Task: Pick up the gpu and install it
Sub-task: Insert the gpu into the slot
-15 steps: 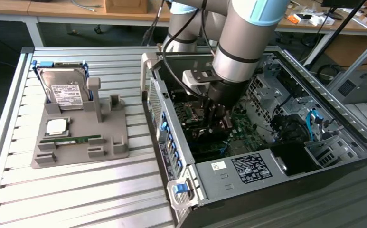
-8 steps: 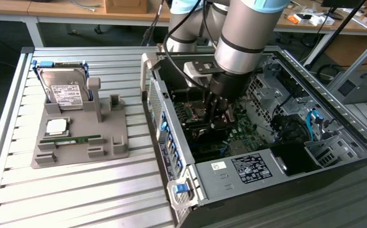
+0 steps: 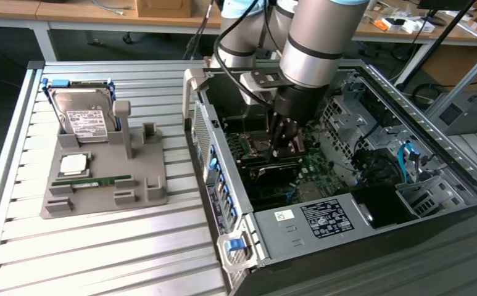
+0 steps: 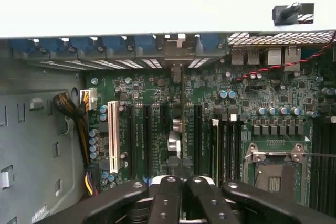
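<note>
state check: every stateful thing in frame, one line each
gripper: shut, down inside the case over the motherboard
gpu: standing on edge over a motherboard slot at the gripper's tips; fully seated or not, cannot tell
computer case: lying on its side, side panel off, interior exposed
CPU socket: no cooler on it
hard drive: standing upright in the grey fixture
memory stick: standing on its long edge in the fixture

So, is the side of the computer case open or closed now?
Open. The computer case has no side cover, so its motherboard lies bare, and the tool reaches inside.
</note>
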`<state>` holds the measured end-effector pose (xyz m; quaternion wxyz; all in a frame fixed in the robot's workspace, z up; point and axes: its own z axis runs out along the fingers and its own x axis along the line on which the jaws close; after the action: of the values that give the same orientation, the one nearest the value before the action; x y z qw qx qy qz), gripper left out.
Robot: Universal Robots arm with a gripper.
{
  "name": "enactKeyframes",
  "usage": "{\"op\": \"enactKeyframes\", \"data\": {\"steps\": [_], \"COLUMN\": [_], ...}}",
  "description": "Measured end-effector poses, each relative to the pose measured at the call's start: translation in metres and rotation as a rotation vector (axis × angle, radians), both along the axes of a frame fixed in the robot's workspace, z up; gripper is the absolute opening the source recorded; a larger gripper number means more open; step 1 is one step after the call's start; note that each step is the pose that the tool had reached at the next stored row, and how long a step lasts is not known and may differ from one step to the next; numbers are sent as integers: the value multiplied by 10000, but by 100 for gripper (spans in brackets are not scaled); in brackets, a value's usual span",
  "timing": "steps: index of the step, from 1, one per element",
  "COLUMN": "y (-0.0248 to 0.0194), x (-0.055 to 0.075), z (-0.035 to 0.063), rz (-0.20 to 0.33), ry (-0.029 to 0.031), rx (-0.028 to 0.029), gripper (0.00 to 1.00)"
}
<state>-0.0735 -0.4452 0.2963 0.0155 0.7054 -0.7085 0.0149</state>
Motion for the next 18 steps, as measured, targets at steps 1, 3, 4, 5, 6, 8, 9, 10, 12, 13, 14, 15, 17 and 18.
{"op": "enactKeyframes", "data": {"steps": [1,3,4,5,6,8,9,10,12,13,14,15,17,18], "y": [-2,-5,-6,-7,-8,-8,-8,-8,-9,-9,-9,-9,-8,-8], "x": [62,166,219,265,308,401,448,499,578,601,616,627,631,631], "z": [-1,-4,-6,-7,-9,-13,-14,-16,-18,-18,-18,-18,-18,-18], "rz": [18,23,27,28,31,42,47,52,59,62,61,63,61,61], "ry": [49,129,171,207,242,324,363,408,469,482,488,490,491,491], "rx": [0,0,0,0,1,0,0,0,-2,-1,-1,-1,-1,-1], "gripper": [11,11,11,11,11,11,11,11,11,11,11,11,11,11]}}
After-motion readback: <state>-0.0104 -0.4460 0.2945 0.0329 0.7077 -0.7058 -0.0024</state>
